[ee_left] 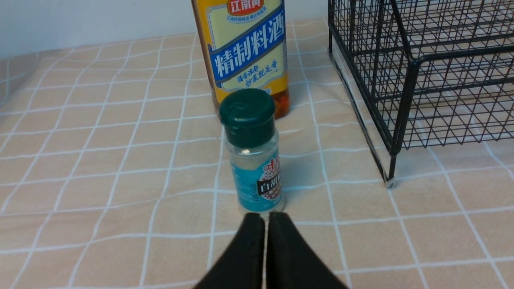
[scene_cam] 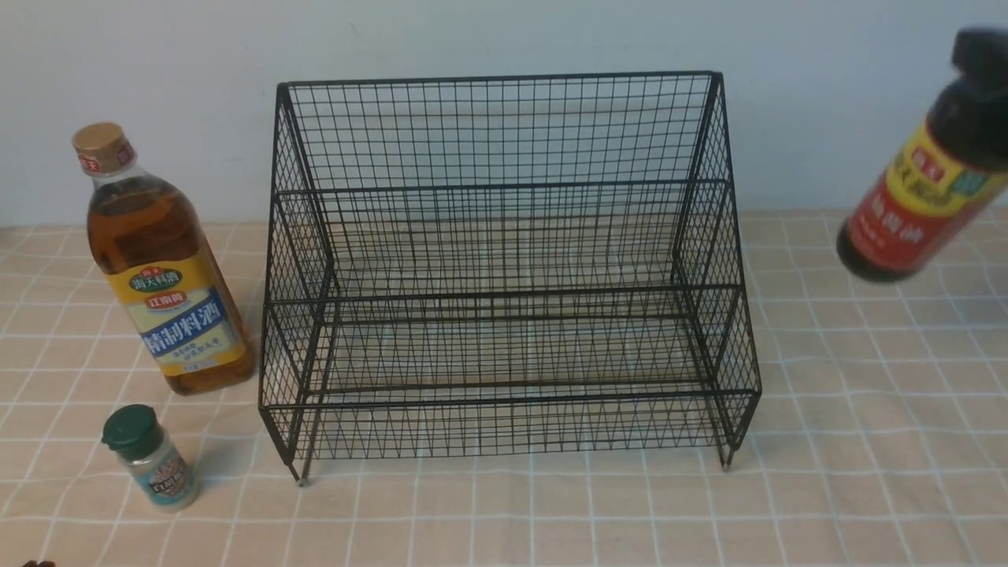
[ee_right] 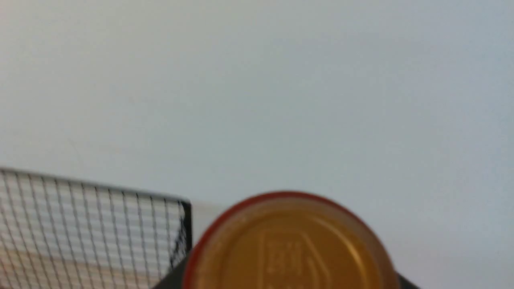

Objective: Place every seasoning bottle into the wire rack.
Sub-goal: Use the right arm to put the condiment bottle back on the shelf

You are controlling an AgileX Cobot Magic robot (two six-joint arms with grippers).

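Just ahead of the closed left pincer (ee_left: 265,217) stands the shaker (ee_left: 255,160), while the right pincer (ee_right: 287,283) grips the soy bottle (scene_cam: 921,169).

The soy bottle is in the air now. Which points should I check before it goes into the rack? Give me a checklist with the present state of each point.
1. Rack tiers free: ok, both hold nothing.
2. Soy bottle off the table: ok, it hangs right of the rack.
3. Soy bottle upright: not ok, it tilts.
4. Right gripper hold firm: cannot tell, its view shows mostly the bottle's blurred base.
5. Left gripper out of the way: ok, it is shut, by the shaker, left of the rack.
6. Amber bottle clear of the path: ok, it stands upright left of the rack.
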